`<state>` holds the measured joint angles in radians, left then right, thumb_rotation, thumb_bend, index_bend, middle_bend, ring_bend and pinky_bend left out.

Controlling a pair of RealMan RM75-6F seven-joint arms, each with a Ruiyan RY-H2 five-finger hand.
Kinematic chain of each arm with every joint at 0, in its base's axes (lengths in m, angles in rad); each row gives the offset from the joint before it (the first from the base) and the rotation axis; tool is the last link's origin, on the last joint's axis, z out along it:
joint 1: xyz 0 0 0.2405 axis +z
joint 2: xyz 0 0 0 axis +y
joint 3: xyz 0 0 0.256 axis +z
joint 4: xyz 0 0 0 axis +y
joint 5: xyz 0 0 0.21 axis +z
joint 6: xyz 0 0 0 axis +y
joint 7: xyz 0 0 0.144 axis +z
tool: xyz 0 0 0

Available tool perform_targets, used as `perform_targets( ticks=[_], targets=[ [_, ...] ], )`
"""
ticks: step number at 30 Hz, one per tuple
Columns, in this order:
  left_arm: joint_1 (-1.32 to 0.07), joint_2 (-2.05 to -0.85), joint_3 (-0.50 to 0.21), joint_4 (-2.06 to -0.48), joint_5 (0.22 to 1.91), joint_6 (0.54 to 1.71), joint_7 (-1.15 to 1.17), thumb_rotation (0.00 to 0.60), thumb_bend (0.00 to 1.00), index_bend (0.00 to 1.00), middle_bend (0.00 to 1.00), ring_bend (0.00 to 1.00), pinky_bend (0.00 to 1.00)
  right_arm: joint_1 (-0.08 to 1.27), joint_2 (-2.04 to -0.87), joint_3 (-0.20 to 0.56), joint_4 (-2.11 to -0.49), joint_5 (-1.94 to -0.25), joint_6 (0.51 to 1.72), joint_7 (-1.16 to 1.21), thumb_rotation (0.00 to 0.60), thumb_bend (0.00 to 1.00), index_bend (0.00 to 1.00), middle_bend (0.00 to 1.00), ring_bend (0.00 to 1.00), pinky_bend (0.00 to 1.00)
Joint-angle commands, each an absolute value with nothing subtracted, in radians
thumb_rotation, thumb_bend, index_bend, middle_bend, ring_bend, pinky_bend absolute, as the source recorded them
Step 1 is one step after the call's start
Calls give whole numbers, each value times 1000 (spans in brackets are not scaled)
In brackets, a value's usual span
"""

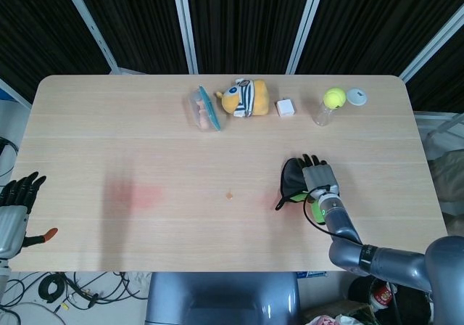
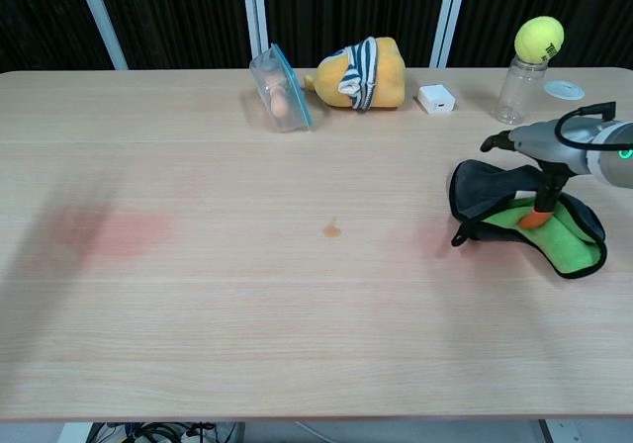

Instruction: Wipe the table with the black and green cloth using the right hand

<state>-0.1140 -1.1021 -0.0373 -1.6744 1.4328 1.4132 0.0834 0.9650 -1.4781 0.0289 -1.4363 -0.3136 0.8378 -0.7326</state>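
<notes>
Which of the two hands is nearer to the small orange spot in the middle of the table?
The right hand. It rests on the cloth, to the right of the orange spot. The left hand hangs past the table's left edge, much farther away.
</notes>
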Motion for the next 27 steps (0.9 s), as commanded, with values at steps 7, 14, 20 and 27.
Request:
perform_targets(
  ticks=[7, 14, 20, 27],
  targets=[
    [-114, -1100, -38, -1675, 1432, 1412, 79, 600, 0, 0, 0, 0, 0, 977, -1493, 21, -1406, -282, 827, -747, 600, 174, 4, 16, 13, 185],
    [-115, -1100, -37, -1675, 1433, 1410, 77, 600, 0, 0, 0, 0, 0, 969, -1514, 20, -1378, -309, 837, -730, 600, 377, 527, 533, 541, 657],
    [-114, -1099, -35, -1676, 1436, 1411, 75, 600, 0, 0, 0, 0, 0, 935, -1523, 38, -1394, -440, 873, -657, 600, 408, 765, 739, 750, 849],
    [-114, -1097, -32, -1678, 1442, 1412, 70, 600, 0, 0, 0, 0, 0, 905, -1522, 69, -1469, -606, 931, -574, 600, 412, 784, 752, 761, 857]
  ],
)
